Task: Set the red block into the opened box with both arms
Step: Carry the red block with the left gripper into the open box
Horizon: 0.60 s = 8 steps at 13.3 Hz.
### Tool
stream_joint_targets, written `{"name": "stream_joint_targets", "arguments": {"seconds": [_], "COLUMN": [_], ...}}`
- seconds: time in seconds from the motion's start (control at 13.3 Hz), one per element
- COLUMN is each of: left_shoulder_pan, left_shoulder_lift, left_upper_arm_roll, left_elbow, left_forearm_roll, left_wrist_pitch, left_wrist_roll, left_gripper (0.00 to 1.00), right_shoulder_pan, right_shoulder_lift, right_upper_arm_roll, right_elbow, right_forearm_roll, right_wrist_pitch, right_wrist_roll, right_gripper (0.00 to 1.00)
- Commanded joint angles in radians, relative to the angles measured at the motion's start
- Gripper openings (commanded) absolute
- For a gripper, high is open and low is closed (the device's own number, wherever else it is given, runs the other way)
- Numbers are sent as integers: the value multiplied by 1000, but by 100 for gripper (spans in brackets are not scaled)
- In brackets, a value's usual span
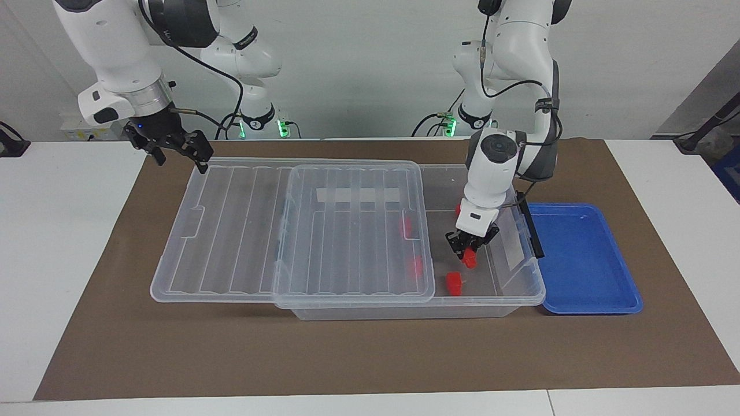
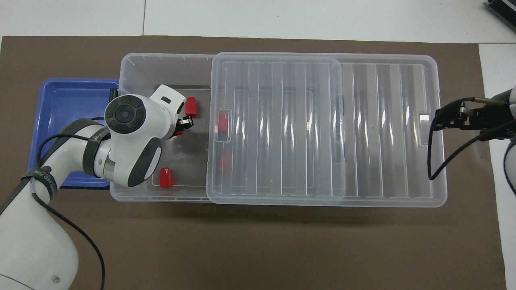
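Block (image 1: 469, 258) is gripped by the left gripper (image 1: 468, 249) over the box (image 1: 523, 292); right gripper (image 1: 179, 151), jaws spread, waits by the lid (image 1: 231, 231). Box label (image 1: 511, 245) unreadable.

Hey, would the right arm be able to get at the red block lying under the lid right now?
Probably not. The lid lies over that red block, and the right gripper hangs open at the lid's corner toward its own end of the table, well away from the box's uncovered part.

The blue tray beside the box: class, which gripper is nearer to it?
Left. The left gripper, shut on a red block, is over the box's open end beside the blue tray; the right gripper is at the lid's opposite end.
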Motion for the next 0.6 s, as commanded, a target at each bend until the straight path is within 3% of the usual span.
{"name": "stream_joint_targets", "arguments": {"seconds": [0.0, 0.45, 0.53], "left_shoulder_pan": [-9, -4, -4], "left_shoulder_lift": [-15, -10, -10], "left_upper_arm_roll": [10, 12, 12], "left_elbow": [-34, -80, -82], "left_forearm_roll": [26, 30, 30], "left_wrist_pitch": [27, 99, 99], "left_wrist_roll": [-26, -24, -24], "left_gripper": [0, 1, 1], "right_shoulder_pan": [-10, -25, -41], "right_shoulder_lift": [-23, -25, -32], "right_upper_arm_roll": [2, -1, -1], "right_elbow": [-31, -42, -61], "right_forearm_roll": [-6, -3, 0], "right_wrist_pitch": [4, 11, 39], "right_wrist_roll": [7, -7, -16], "right_gripper": [100, 99, 88]}}
